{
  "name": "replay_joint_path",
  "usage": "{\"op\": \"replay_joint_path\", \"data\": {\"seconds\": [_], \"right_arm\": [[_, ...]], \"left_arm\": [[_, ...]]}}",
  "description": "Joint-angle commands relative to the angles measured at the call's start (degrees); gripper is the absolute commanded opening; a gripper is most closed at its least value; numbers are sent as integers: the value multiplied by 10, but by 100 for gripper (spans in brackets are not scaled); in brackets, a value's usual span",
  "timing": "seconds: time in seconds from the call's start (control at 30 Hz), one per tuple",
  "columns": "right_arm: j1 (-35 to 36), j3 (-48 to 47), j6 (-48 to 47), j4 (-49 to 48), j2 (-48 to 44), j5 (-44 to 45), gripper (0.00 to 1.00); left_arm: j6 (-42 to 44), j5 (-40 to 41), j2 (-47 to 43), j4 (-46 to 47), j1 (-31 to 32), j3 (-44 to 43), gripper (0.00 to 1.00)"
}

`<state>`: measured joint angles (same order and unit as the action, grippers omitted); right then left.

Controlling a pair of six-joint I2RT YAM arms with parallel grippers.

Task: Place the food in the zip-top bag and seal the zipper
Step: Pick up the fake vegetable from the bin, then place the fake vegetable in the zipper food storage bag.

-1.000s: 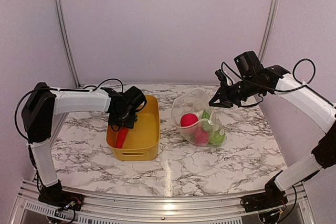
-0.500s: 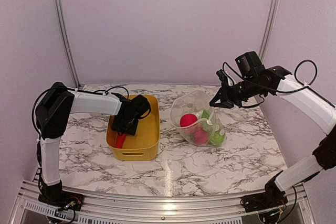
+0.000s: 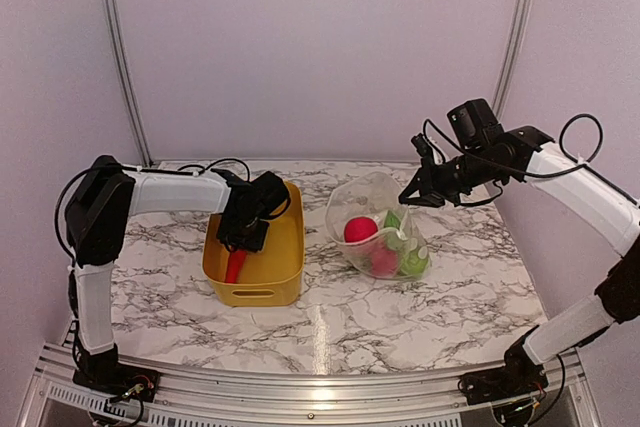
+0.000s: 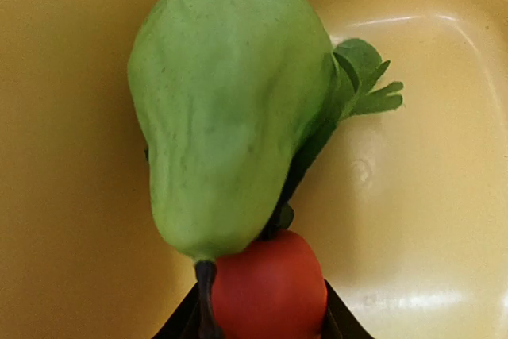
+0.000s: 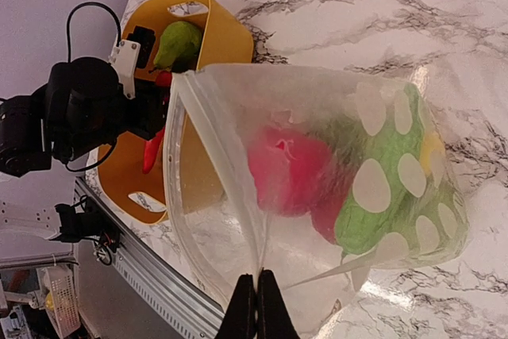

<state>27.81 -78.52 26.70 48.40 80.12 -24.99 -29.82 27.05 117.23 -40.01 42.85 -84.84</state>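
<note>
My left gripper (image 3: 245, 237) reaches down into the yellow bin (image 3: 270, 292). Its dark fingers press both sides of the orange-red carrot (image 4: 270, 283), whose green leaves (image 4: 367, 89) spread at the upper right. A green pear-shaped fruit (image 4: 230, 109) lies against the carrot. From above, the carrot's body (image 3: 233, 267) shows below the gripper. My right gripper (image 5: 256, 274) is shut on the zip-top bag's (image 3: 372, 209) rim and holds the mouth open toward the bin. The zipper (image 5: 230, 194) runs up from the fingertips. Red food (image 5: 290, 166) and green food (image 5: 389, 196) lie inside the bag.
The bin stands left of the bag on the marble table (image 3: 330, 322). A metal rail (image 3: 320, 387) edges the near side. Purple walls close in the back and both sides. The left arm's cables (image 5: 79, 21) loop above the bin.
My left gripper has sunk deeper into the bin and its jaws have narrowed onto the carrot. The right gripper and the bag have stayed put.
</note>
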Motion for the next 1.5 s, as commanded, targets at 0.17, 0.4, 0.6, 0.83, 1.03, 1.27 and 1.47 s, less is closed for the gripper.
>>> {"op": "replay_joint_path", "data": {"seconds": [0.17,0.4,0.6,0.83,1.03,1.27,1.47], "right_arm": [[7,-23,-5,-16,17,-1,0],[7,-45,-6,-8,28,-2,0],[7,-54,-6,0,30,-3,0],[7,-33,1,-4,10,-4,0],[7,-8,15,-16,-11,-8,0],[7,6,31,-26,-28,-14,0],[8,17,42,-31,-41,-19,0]], "left_arm": [[4,-60,-101,-71,54,-82,32],[10,-169,-100,-29,86,-221,30],[26,-251,-114,140,111,-218,27],[18,-345,-186,508,137,-25,26],[-14,-329,-151,589,152,-11,25],[-31,-284,-91,628,165,-23,25],[-15,-207,-69,660,167,-20,25]]}}
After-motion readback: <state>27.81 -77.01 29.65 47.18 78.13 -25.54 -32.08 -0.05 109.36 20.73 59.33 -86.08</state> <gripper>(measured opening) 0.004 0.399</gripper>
